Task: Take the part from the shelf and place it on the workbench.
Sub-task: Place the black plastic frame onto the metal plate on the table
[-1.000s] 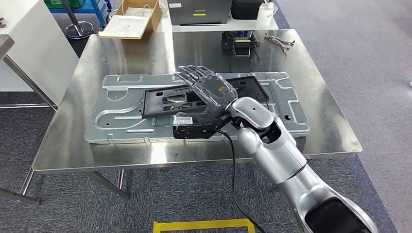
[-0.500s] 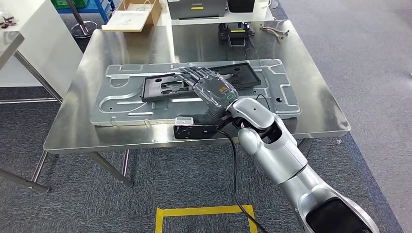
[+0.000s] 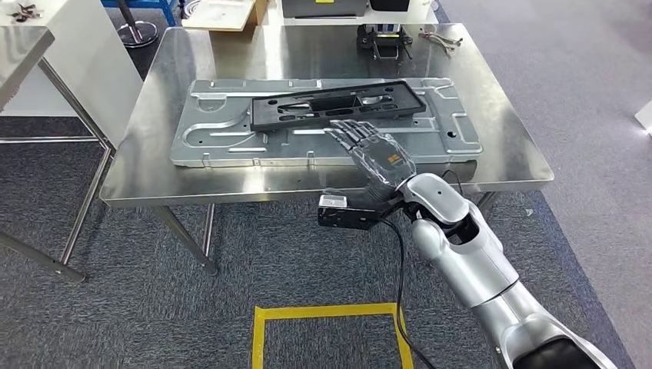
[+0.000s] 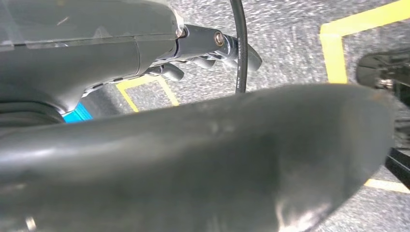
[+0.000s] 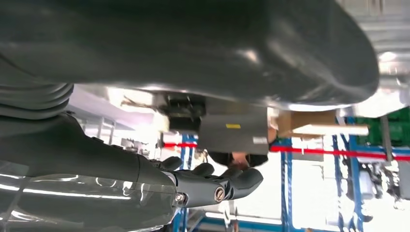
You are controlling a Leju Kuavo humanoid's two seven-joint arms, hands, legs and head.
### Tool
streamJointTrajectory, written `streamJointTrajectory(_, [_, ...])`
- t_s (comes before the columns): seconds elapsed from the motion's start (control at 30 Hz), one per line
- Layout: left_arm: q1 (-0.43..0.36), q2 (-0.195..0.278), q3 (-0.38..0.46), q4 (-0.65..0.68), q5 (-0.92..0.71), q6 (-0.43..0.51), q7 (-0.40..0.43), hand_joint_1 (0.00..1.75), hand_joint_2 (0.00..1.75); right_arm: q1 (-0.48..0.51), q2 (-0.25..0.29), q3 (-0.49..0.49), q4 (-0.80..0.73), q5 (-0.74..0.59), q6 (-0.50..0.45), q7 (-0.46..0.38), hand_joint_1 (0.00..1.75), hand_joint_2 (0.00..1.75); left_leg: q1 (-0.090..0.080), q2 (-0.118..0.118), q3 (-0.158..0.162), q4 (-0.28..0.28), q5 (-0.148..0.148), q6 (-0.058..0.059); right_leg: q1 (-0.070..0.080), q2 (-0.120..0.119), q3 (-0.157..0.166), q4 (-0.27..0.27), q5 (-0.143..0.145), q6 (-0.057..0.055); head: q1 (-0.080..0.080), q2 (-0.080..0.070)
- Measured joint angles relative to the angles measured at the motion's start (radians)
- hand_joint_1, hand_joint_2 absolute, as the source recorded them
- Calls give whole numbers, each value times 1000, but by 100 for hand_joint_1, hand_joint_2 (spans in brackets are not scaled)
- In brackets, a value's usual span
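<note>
The long black part [image 3: 338,104] lies flat on a grey pressed-metal plate [image 3: 231,138] on the steel workbench [image 3: 154,184]. My right hand [image 3: 373,150] hovers over the plate's near edge, just short of the part, with its fingers spread and nothing in it. In the right wrist view the right hand [image 5: 212,183] reaches out empty, with its dark fingers extended. My left hand [image 4: 159,53] hangs over the carpet and holds nothing.
A black device [image 3: 382,38] and pliers [image 3: 438,38] sit at the bench's far edge, with a cardboard box [image 3: 231,11] behind. A white cabinet [image 3: 84,54] and another table [image 3: 23,46] stand at left. Yellow tape [image 3: 323,315] marks the carpet.
My right hand has come off the black part and drawn back toward the bench's near edge. The part stays on the plate. The camera has shifted back and to the left.
</note>
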Motion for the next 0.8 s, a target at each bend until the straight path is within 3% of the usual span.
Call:
streamJointTrajectory(0.03, [0,-1,0,0,0,0,-1,0,0,2,-1,-2,-4,1,-1,0,0,0,-4,0,-10,0,10,-1,6,0,60,-72,9,-13,0,0])
streamJointTrajectory(0.1, [1,-2,0,0,0,-1,-3,0,0,4,-3,-5,-15,4,-4,-1,0,0,-8,0,-21,-2,29,-7,18,-2,157,-211,-5,-31,0,0])
streamJointTrajectory(0.13, [1,-2,0,0,-1,-1,-4,0,0,7,-3,-6,-19,6,-6,-1,0,0,-8,1,-23,-5,39,-12,22,-3,180,-248,-12,-36,0,0])
streamJointTrajectory(0.17, [2,-2,0,0,-2,-1,-5,0,0,11,-3,-6,-21,7,-8,-1,0,0,-7,1,-24,-10,51,-18,24,-4,183,-267,-9,-39,0,0])
streamJointTrajectory(0.23, [4,-1,0,0,-3,-2,-6,0,0,25,-4,-6,-21,8,-10,-2,0,0,-3,0,-31,-6,46,-28,19,-9,172,-280,17,-48,0,0])
streamJointTrajectory(0.27, [5,0,0,0,-2,-2,-6,0,0,33,-4,-6,-22,8,-12,-3,0,0,-3,-1,-42,17,16,-32,15,-11,162,-287,32,-52,0,0])
streamJointTrajectory(0.3, [6,1,0,0,-2,-1,-6,0,0,43,-4,-5,-23,8,-14,-4,0,0,-1,-2,-56,61,-34,-36,12,-13,148,-290,47,-55,0,0])
streamJointTrajectory(0.37, [7,0,0,0,0,-1,-6,0,0,68,-5,-5,-26,7,-18,-6,0,0,2,-3,-84,188,-133,-46,12,-13,111,-285,73,-55,0,0])
streamJointTrajectory(0.4, [7,0,0,0,1,0,-6,0,0,80,-5,-5,-27,7,-18,-7,0,0,4,-3,-89,246,-151,-51,12,-14,91,-281,85,-54,0,0])
streamJointTrajectory(0.43, [6,0,0,0,1,0,-6,0,0,90,-5,-5,-28,7,-18,-7,0,0,6,-3,-83,279,-142,-55,12,-14,71,-275,97,-51,0,0])
streamJointTrajectory(0.47, [6,0,0,0,2,0,-6,0,0,97,-5,-5,-28,7,-19,-8,0,0,8,-3,-61,279,-116,-58,11,-14,49,-267,108,-48,0,0])
streamJointTrajectory(0.5, [5,0,0,0,2,1,-6,0,0,101,-5,-5,-29,7,-19,-8,0,0,9,-3,-20,244,-87,-60,9,-13,28,-258,118,-44,-1,0])
streamJointTrajectory(0.53, [5,0,0,0,2,1,-6,0,0,103,-5,-5,-31,7,-19,-9,0,0,11,-3,36,180,-79,-61,8,-13,9,-247,127,-39,-1,0])
streamJointTrajectory(0.6, [2,2,0,0,2,1,-6,0,0,105,-5,-6,-38,6,-21,-9,0,0,8,-6,140,35,-109,-53,9,-13,-16,-227,142,-28,-1,0])
streamJointTrajectory(0.63, [1,2,0,0,3,1,-6,0,0,106,-5,-6,-41,6,-22,-9,0,0,6,-7,164,-6,-128,-47,10,-13,-21,-223,150,-22,0,0])
streamJointTrajectory(0.7, [2,2,0,0,3,0,-6,0,0,108,-6,-7,-42,6,-23,-9,0,0,4,-6,161,-21,-125,-29,10,-12,-24,-223,165,-11,0,0])
streamJointTrajectory(0.8, [2,2,0,0,3,0,-6,0,0,110,-10,-7,-41,6,-23,-9,0,0,8,1,134,-24,-95,-6,5,-6,-43,-199,120,3,0,0])
